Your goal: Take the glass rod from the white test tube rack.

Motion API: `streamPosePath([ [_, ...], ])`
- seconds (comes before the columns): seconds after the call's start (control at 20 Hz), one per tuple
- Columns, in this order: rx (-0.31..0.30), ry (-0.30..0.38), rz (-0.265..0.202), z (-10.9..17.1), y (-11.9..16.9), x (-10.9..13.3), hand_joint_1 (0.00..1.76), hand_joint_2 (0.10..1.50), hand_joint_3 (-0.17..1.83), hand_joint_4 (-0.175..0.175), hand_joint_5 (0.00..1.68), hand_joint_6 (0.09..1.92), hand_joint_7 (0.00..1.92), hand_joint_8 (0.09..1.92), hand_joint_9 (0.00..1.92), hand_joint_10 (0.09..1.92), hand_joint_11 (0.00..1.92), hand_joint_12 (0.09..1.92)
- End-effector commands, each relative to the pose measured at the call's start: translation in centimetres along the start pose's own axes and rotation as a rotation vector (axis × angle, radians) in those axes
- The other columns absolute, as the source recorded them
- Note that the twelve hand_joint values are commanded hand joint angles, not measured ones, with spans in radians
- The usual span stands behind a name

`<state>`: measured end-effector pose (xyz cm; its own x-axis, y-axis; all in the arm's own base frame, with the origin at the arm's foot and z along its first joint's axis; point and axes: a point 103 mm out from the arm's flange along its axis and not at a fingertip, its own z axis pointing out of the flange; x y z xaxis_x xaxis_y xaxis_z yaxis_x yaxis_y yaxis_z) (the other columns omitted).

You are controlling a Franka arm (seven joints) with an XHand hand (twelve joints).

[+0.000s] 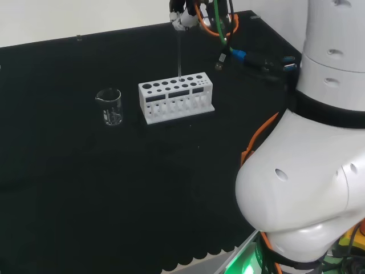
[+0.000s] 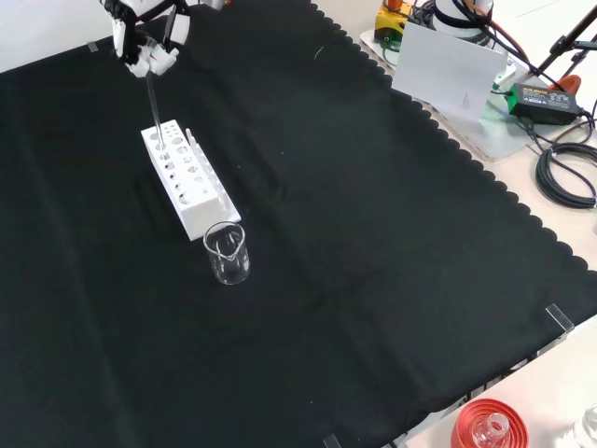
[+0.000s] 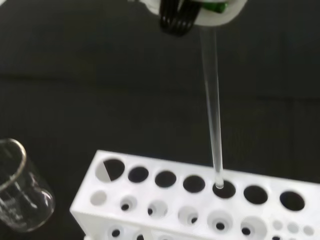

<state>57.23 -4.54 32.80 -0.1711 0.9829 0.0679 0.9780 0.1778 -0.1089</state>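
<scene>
White arm links point(image 1: 308, 188) bulk largest at the right of the head view, nearest that camera. Black cloth point(image 2: 354, 243) covers the worktop point(image 2: 560, 280), which shows pale and bare along the scalloped hem at the right of the front view. On that bare strip lie coiled black cables point(image 2: 567, 173), a black power unit point(image 2: 541, 96) and a white sheet point(image 2: 450, 70). A red ribbed ring point(image 2: 487, 427) with a glass piece in it stands at the bottom edge of the front view.

White test tube rack point(image 1: 176, 97) stands on the cloth, upright, with rows of round holes in its top plate. A clear glass beaker point(image 1: 109, 107) stands just beside the rack, apart from it: to its left in the head view, nearer the camera in the front view.

Hand point(image 2: 145, 42) hangs above the rack's far end in the front view. Its fingers point(image 2: 160, 58) are curled together round the top end of the glass rod point(image 1: 179, 57), pinching it. The rod runs straight down from the fingers, close to vertical. In the wrist view its lower tip sits at the mouth of one hole in the rack's outer row, and whether it is inside the hole or level with the rim cannot be told.
</scene>
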Motion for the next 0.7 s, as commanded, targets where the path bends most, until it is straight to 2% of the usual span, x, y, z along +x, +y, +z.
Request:
streamPosePath([
  [0.05,-0.023,-0.016,0.013,-3.9,-3.2,2.0,1.30,0.85,0.45,-0.175,0.99,0.82,1.18,1.04,1.53,0.79,1.51,0.90],
  [0.25,-0.023,-0.016,0.011,-4.7,-4.5,2.5,1.30,0.85,0.45,-0.175,0.99,0.81,1.18,1.03,1.53,0.78,1.51,0.90],
  [0.7,-0.061,0.004,-0.008,-5.7,-6.0,4.0,1.30,0.84,0.45,-0.175,1.01,0.79,1.19,1.01,1.54,0.76,1.51,0.89],
])
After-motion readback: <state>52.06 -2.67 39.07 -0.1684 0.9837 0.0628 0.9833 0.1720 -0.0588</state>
